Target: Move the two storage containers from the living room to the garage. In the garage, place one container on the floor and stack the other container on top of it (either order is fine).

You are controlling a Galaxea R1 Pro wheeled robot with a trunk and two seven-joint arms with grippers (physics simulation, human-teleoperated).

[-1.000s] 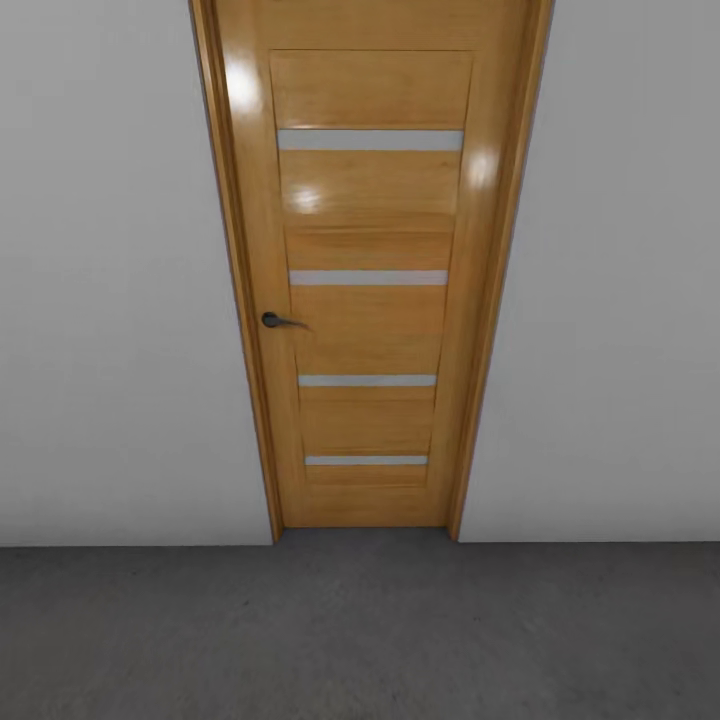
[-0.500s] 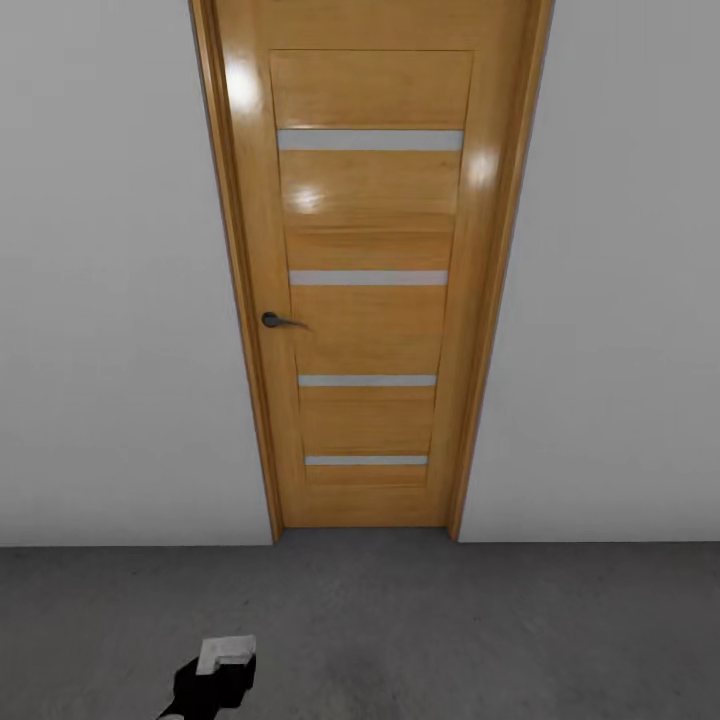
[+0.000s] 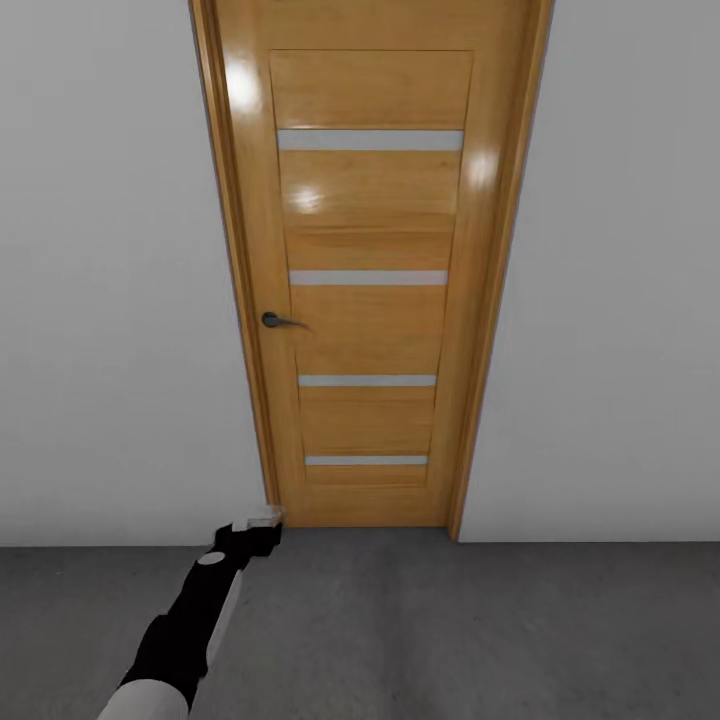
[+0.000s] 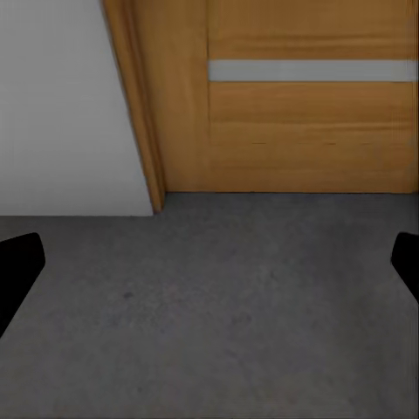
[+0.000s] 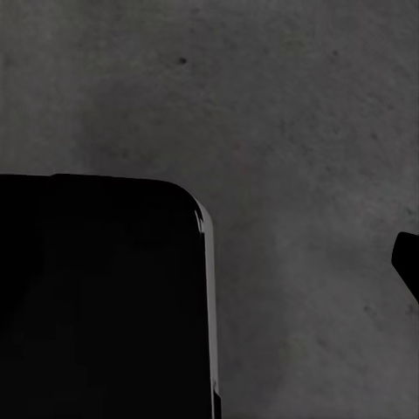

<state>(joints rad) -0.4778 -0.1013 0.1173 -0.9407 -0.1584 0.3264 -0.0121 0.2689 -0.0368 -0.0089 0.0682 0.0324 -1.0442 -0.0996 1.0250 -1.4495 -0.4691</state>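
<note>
The two storage containers are out of view. I face a shut wooden slatted door (image 3: 370, 300) in a white-grey wall, with the dark grey concrete floor (image 3: 450, 630) in front of it. My left arm reaches forward and low, and my left gripper (image 3: 260, 522) hangs in the air well short of the door. In the left wrist view the left gripper (image 4: 209, 271) is open, its black fingertips (image 4: 17, 266) far apart with nothing between them. My right gripper (image 5: 214, 266) points down at the concrete; one fingertip (image 5: 407, 262) shows at the picture's edge.
The door has a dark lever handle (image 3: 275, 320) on its left side and several pale horizontal strips. A large black rounded body (image 5: 96, 297) lies under the right wrist camera. Bare concrete stretches to both sides along the wall.
The left arm has come up into the head view from below and stretched forward toward the door, still well short of it. The camera and the door have not moved.
</note>
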